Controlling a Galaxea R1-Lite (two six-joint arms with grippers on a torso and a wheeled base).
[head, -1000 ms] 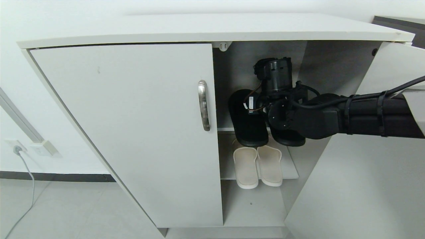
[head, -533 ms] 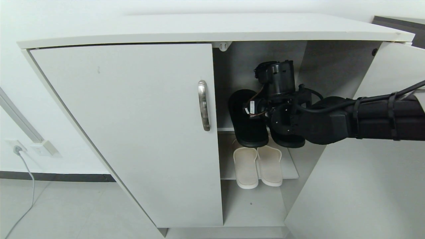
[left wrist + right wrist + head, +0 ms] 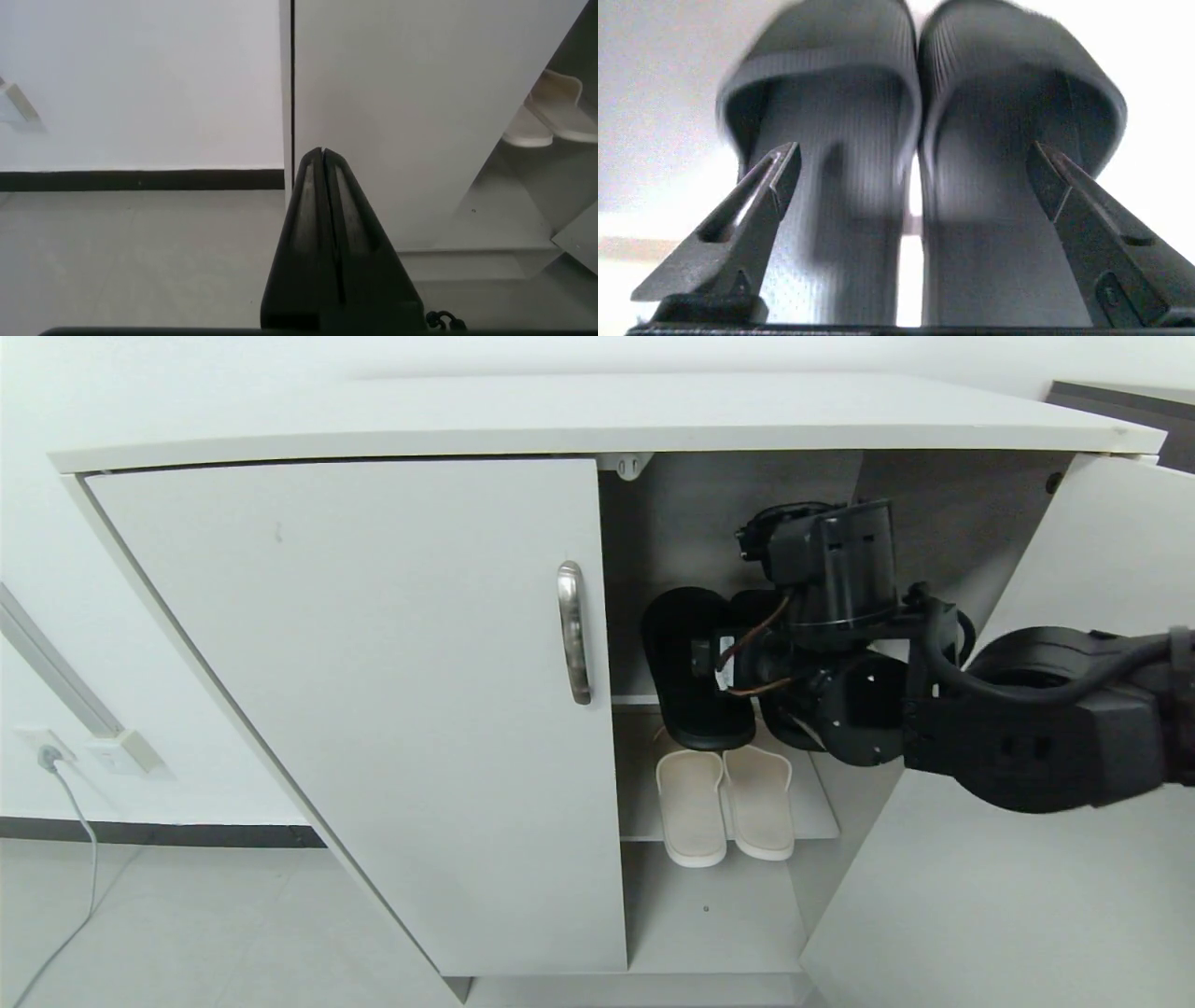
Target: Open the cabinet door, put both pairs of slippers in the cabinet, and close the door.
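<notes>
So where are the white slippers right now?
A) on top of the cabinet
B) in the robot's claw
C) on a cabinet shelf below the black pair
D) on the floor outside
C: the white slippers lie on the cabinet shelf under the black slippers.

- One white flat-topped wooden cabinet (image 3: 597, 415).
- Two white flat cabinet doors: the left door (image 3: 373, 709) and the right door (image 3: 980, 877).
- One curved silver metal handle (image 3: 572, 633), on the left door.
- Two black ribbed rubber slippers (image 3: 695, 667), making one pair.
- Two cream smooth-soled slippers (image 3: 724, 807), making one pair.
- Two white inner shelves: the upper shelf (image 3: 631, 701) and the lower shelf (image 3: 822, 817).
- One white wall socket (image 3: 37, 747) and one grey cable (image 3: 82, 859).
- Two black robot grippers: the left gripper (image 3: 322, 187) and the right gripper (image 3: 915, 159).
</notes>
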